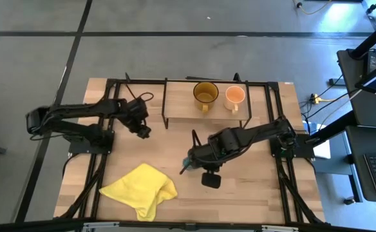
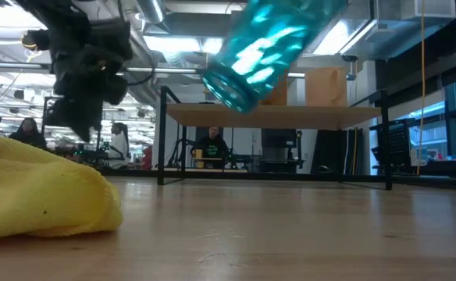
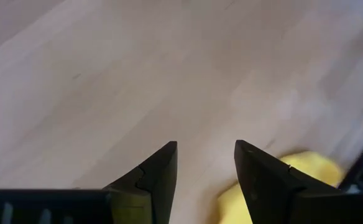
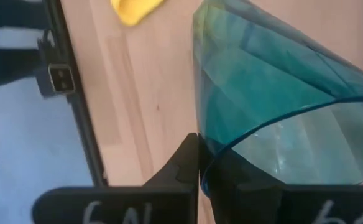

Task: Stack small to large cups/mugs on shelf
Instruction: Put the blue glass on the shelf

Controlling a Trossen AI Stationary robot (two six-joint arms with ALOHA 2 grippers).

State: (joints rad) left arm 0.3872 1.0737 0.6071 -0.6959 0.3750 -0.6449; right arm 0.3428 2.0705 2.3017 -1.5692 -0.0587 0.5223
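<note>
Shelf point(image 1: 181, 115): carried the amber mug point(image 1: 205, 95) and small orange mug point(image 1: 234, 96).
Tumbler point(image 2: 263, 47): tilted, lifted above the table; likely light, stiff, slippery.
Right gripper point(image 1: 191, 160): pinched on tumbler's rim wall.
Left gripper point(image 3: 205, 163): fingers apart, empty, near shelf's left end.

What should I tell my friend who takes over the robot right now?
Right pincer: shut on the teal tumbler, holding it tilted in the air above the table.
Left pincer: open, empty, over bare table near the yellow cloth.
Amber mug and small orange mug stand side by side on the shelf.
Done: two mugs on the shelf, tumbler picked up.
Left: carry the tumbler to the shelf and finish the small-to-large order.
</note>
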